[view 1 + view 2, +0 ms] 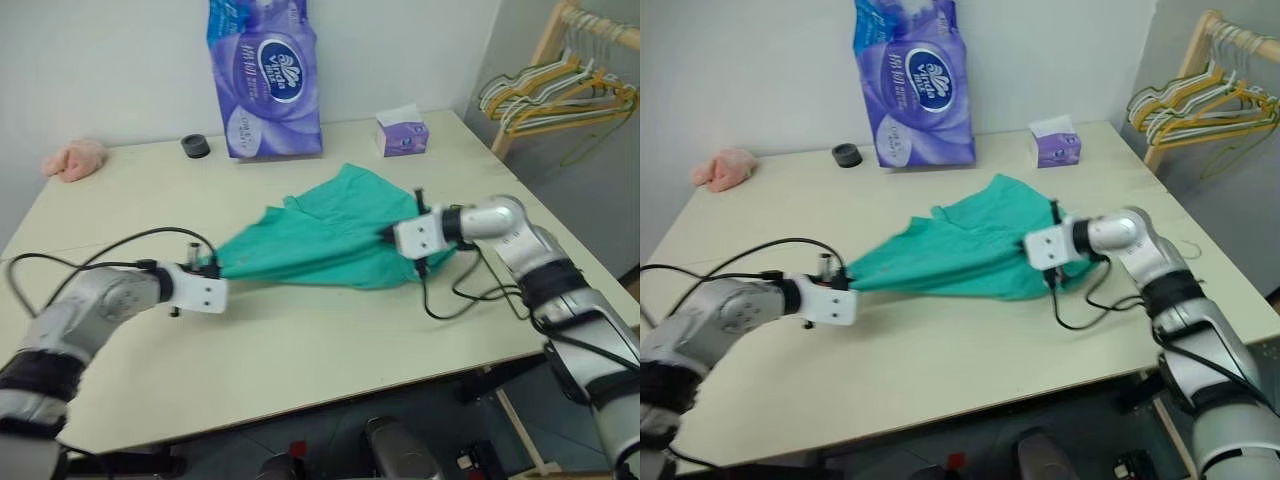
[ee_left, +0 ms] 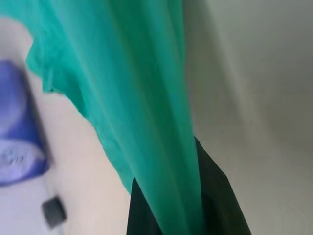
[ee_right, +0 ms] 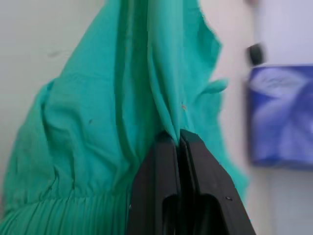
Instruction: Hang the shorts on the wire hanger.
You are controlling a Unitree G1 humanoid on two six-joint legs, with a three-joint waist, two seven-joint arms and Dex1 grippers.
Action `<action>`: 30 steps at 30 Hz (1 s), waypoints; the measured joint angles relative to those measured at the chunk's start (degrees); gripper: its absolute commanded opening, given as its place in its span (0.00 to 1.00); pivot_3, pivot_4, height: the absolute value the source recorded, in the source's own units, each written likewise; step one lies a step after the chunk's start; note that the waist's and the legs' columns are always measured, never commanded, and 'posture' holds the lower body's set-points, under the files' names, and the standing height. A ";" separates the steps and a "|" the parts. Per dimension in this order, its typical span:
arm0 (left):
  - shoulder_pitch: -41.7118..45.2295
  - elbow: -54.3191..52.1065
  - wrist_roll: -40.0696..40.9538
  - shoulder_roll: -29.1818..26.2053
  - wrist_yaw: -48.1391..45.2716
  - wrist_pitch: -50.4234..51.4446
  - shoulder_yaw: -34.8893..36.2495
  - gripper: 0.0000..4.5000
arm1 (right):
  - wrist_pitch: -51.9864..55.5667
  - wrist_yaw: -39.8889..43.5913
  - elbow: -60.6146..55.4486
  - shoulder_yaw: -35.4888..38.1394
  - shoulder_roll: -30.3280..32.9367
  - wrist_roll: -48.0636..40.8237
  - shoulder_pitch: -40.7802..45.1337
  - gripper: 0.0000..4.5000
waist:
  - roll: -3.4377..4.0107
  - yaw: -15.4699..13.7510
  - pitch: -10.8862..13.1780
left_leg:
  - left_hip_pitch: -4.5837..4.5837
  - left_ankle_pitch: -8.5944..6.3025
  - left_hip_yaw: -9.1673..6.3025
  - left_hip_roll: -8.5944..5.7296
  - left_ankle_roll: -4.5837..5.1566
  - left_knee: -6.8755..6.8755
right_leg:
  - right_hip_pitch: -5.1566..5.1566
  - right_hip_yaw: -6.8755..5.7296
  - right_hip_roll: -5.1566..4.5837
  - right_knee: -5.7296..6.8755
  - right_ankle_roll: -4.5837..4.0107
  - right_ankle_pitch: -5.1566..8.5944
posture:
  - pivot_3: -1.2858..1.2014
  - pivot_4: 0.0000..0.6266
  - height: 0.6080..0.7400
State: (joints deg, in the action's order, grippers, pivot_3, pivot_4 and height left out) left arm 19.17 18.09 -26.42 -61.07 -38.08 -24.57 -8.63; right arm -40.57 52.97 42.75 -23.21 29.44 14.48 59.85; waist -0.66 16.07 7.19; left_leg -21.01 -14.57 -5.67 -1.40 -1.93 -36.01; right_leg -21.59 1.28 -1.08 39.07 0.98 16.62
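left eye view: teal shorts [image 1: 330, 235] stretched between both grippers above the beige table [image 1: 300, 350], most of the cloth resting on the tabletop. left gripper [image 1: 207, 268] pinched tight on one corner of the shorts; right gripper [image 1: 392, 234] clamped on a fold at the other end, fingers [image 3: 168, 171] pressed together in the right wrist view with the gathered waistband just beside them. purple tissue pack [image 1: 263, 75] stands at the wall, oval logo reading probably "vinda", other print too small to read. small purple tissue box [image 1: 402, 132] near it. black roll [image 1: 195, 146], pink cloth lump [image 1: 74, 159]. bunched hangers [image 1: 555, 95] on a wooden rack, well apart from the shorts.
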 measured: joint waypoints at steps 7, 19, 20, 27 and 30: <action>-22.40 -22.78 8.41 -2.56 -8.35 18.64 11.58 0.00 | -0.95 6.91 -15.08 1.34 0.74 -13.68 -7.78 0.00 | -0.09 -1.78 -0.06 | -0.81 -0.02 -0.07 -0.04 -0.03 -0.17 | -0.50 -0.04 -0.12 -0.12 0.07 0.07 | 0.42 0.11 1.00; -26.86 -48.58 36.17 1.02 -28.70 44.76 6.85 0.00 | 31.03 28.30 -48.16 1.20 28.43 -28.42 -35.34 0.00 | 0.21 -3.88 0.65 | 0.71 -0.11 0.09 0.25 0.17 -0.69 | 1.02 -0.48 0.00 -0.07 -0.71 0.35 | 0.39 0.11 1.00; -24.11 -46.43 36.09 1.57 -28.70 45.00 6.15 0.00 | 31.26 28.39 -46.29 1.25 27.39 -27.62 -33.48 0.00 | 0.20 -3.41 0.65 | 0.91 -0.10 0.11 0.24 0.17 -0.62 | 1.18 -0.46 0.00 -0.07 -0.72 0.36 | 0.39 0.11 1.00; -2.45 -27.09 30.94 11.06 -24.63 42.54 -0.64 0.00 | 25.41 22.29 -19.30 0.25 12.46 -15.67 -12.87 0.00 | 0.24 -1.22 0.46 | 0.28 -0.14 0.21 0.19 0.06 -0.82 | 0.71 -0.36 -0.04 0.02 -0.24 0.09 | 0.40 0.10 1.00; 14.38 -7.43 23.84 17.33 -16.06 35.21 -3.98 0.00 | 18.27 4.08 1.58 -2.16 3.34 -4.59 2.07 0.00 | 0.19 -0.07 0.44 | -0.91 0.14 0.27 0.00 -0.39 -1.10 | -0.48 -0.35 -0.23 0.38 -0.02 -0.11 | 0.40 0.09 1.00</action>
State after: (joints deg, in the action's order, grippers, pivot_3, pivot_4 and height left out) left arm 33.55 10.66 -2.58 -43.74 -54.14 10.64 -12.62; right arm -22.29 57.06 44.34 -25.37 32.77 9.89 61.92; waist -0.46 16.00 7.63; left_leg -21.92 -14.43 -5.41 -1.40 -2.32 -37.11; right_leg -22.07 0.92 -1.31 39.46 0.96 16.51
